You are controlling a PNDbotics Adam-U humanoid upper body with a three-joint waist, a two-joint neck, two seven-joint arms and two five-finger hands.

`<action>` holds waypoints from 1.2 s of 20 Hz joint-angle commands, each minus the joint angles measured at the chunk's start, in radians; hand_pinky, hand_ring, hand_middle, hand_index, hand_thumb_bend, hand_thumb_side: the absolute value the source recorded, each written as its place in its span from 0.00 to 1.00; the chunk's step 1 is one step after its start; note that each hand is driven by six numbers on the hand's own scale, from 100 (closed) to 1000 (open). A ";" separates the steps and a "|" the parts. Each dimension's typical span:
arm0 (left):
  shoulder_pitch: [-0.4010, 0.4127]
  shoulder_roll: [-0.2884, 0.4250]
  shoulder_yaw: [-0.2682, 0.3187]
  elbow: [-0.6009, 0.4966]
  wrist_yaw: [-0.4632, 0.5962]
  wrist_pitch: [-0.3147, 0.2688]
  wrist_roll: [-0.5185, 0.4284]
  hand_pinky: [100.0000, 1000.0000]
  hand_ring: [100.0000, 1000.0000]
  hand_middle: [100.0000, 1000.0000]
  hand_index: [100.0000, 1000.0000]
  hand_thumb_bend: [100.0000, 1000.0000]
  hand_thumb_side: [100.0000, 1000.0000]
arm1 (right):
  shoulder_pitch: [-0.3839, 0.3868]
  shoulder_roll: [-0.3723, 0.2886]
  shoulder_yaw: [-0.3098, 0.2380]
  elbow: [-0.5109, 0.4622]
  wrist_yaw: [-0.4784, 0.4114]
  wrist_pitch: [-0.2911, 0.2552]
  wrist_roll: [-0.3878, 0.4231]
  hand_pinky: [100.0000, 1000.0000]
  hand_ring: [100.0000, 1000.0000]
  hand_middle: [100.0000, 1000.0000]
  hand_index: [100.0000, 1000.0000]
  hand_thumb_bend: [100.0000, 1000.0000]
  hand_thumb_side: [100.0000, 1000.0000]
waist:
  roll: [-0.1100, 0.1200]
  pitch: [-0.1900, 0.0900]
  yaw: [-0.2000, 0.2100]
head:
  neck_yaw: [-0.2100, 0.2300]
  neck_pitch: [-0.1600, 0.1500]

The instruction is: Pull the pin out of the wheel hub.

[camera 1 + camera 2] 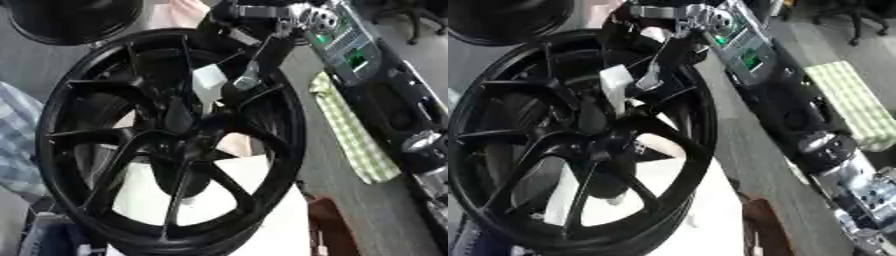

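Where spokes meet, right hand (pixel 229 75) reaches for pin (pixel 210 82)

Black wheel (pixel 166 145) fills most of the view; its spokes (pixel 131 150) split the face into narrow openings. Right arm (pixel 798 115) crosses the right side, right hand (pixel 241 60) over the upper rim. Green checked cloth (pixel 350 130) lies right of the wheel.

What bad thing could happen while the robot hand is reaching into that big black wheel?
1. The right hand reaches in between the spokes of the wheel; its fingers could catch on a spoke as it pulls back.
2. The wheel stands tilted on a white block, so a sideways tug might shift or tip it.
3. The pin itself is small, so the hand could miss it.
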 commanded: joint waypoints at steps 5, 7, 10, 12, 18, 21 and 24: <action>-0.021 0.009 0.006 -0.022 0.008 0.002 0.000 0.57 0.49 0.39 0.64 0.01 0.84 | -0.009 -0.004 -0.006 0.005 0.010 0.012 0.006 0.66 0.70 0.63 0.76 0.54 0.14 | 0.006 -0.006 0.009 | -0.010 -0.012; -0.024 0.007 0.005 -0.024 0.009 0.003 -0.001 0.58 0.49 0.39 0.64 0.01 0.85 | -0.006 -0.001 -0.008 0.014 0.020 0.013 0.001 0.66 0.70 0.63 0.76 0.54 0.13 | 0.007 -0.003 0.012 | -0.012 -0.014; -0.027 0.004 0.004 -0.024 0.008 0.006 -0.003 0.58 0.49 0.39 0.64 0.01 0.85 | -0.003 0.003 -0.008 0.025 0.028 0.016 -0.006 0.66 0.69 0.63 0.76 0.54 0.12 | 0.008 0.001 0.016 | -0.015 -0.016; -0.029 0.003 0.005 -0.023 0.008 0.007 -0.003 0.58 0.49 0.39 0.64 0.01 0.85 | -0.002 0.004 -0.008 0.030 0.033 0.017 -0.008 0.66 0.69 0.62 0.75 0.54 0.12 | 0.008 0.003 0.018 | -0.018 -0.017; -0.031 0.000 0.016 -0.019 0.009 0.007 0.009 0.58 0.49 0.39 0.64 0.01 0.85 | 0.001 0.005 -0.007 0.038 0.037 0.020 -0.010 0.65 0.67 0.59 0.74 0.54 0.11 | 0.009 0.005 0.021 | -0.021 -0.016; -0.032 -0.001 0.019 -0.017 0.011 0.008 0.014 0.58 0.49 0.38 0.64 0.01 0.85 | 0.002 0.006 -0.006 0.037 0.029 0.026 -0.010 0.63 0.65 0.56 0.73 0.54 0.10 | 0.009 0.005 0.022 | -0.021 -0.015; -0.033 -0.001 0.019 -0.016 0.009 0.008 0.016 0.58 0.49 0.38 0.64 0.01 0.85 | 0.002 0.006 -0.004 0.034 0.011 0.041 -0.005 0.62 0.64 0.55 0.72 0.53 0.11 | 0.008 0.005 0.023 | -0.020 -0.015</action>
